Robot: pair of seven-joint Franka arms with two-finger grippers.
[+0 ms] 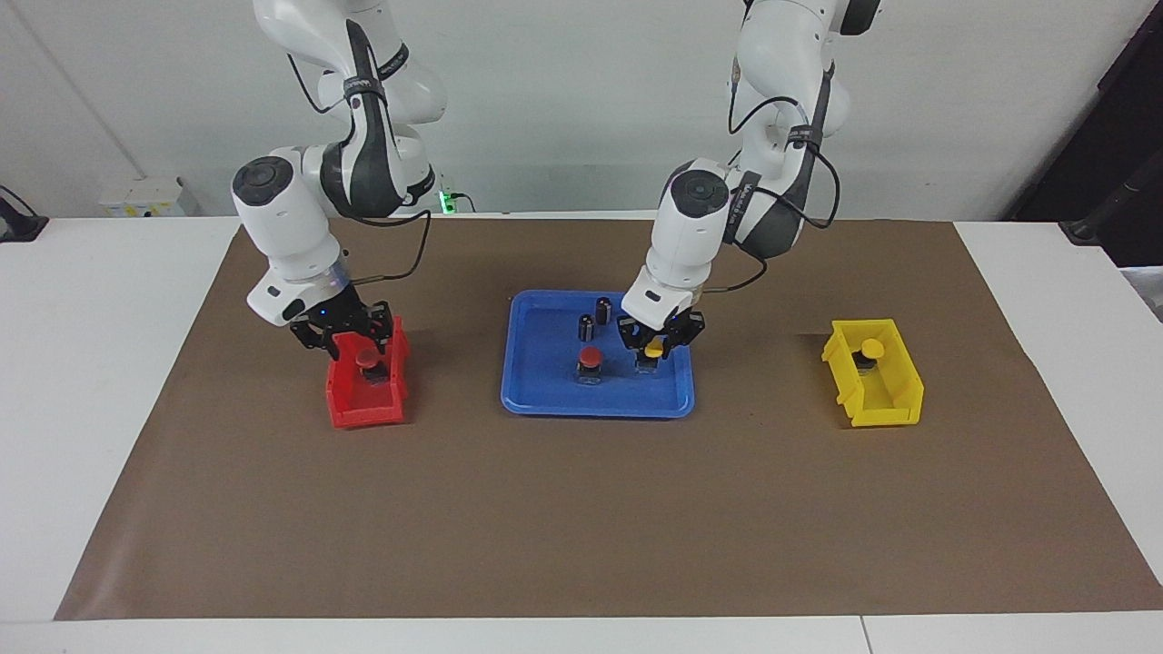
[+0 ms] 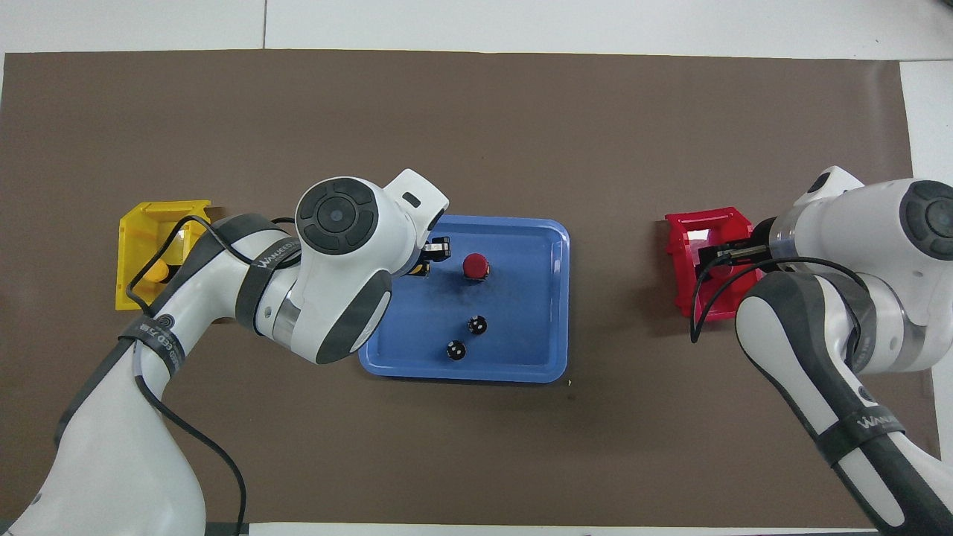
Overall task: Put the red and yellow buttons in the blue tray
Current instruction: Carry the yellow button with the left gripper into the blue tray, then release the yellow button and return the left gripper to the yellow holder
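Two-arm station, seen from the facing and overhead cameras. From my remote console I read the scene as follows.

The blue tray (image 1: 545,400) lies at the middle of the brown mat (image 1: 581,509) that covers the desk (image 1: 91,363). On the tray floor stands a red button (image 1: 590,361), cap up. Two small dark cylinders (image 1: 595,318) stand upright near the tray edge closest to the robots.

The left gripper (image 1: 651,356) is low over the tray, toward the tray's edge at the left arm's end. Its fingers are closed on a yellow button (image 1: 653,349), whose cap shows between them; I cannot tell whether the button's base touches the tray floor. In the overhead view the left arm's wrist covers most of this spot.

The yellow bin (image 1: 895,400) sits near the mat's edge at the left arm's end. A second yellow button (image 1: 871,350) is inside it, at the end of the bin closer to the robots.

The red bin (image 1: 363,409) sits toward the mat's edge at the right arm's end. A second red button (image 1: 368,361) rests inside it. The right gripper (image 1: 350,338) is at the bin's mouth, at its end closer to the robots, with a finger on either side of this button's cap; I cannot tell from either view whether the fingers grip it.

Both bins lie well apart from the tray.
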